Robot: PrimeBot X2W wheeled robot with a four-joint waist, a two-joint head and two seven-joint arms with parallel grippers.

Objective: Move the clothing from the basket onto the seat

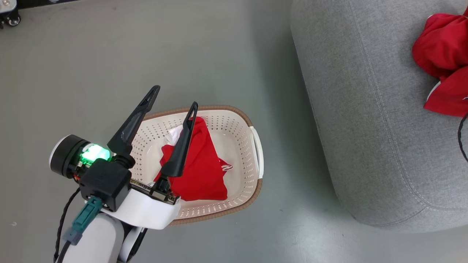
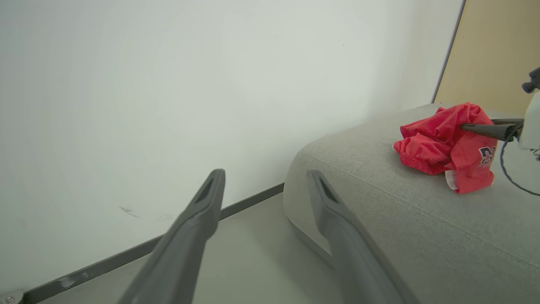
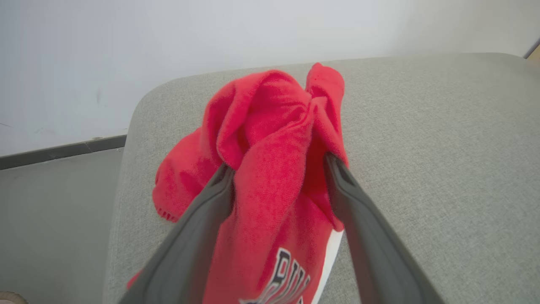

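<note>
A red garment (image 1: 204, 171) with a bit of white lies in the cream basket (image 1: 219, 108) on the floor. My left gripper (image 1: 176, 95) hangs open and empty above the basket; in the left wrist view its fingers (image 2: 265, 173) point toward the wall and the seat's corner. The grey seat (image 1: 365, 109) stands to the right. On it lies a crumpled red garment (image 3: 261, 126) with dark lettering and white trim. My right gripper (image 3: 279, 164) stands open with that garment bunched between its spread fingers. From the left wrist view, the right fingers (image 2: 485, 128) reach into the garment (image 2: 434, 143).
Grey floor surrounds the basket and seat. A white wall with a dark skirting strip (image 2: 126, 253) runs behind, and a tan panel (image 2: 498, 50) stands beyond the seat. A wheel (image 1: 11, 18) shows at the far left corner. A black cable (image 1: 461, 138) loops over the seat's right edge.
</note>
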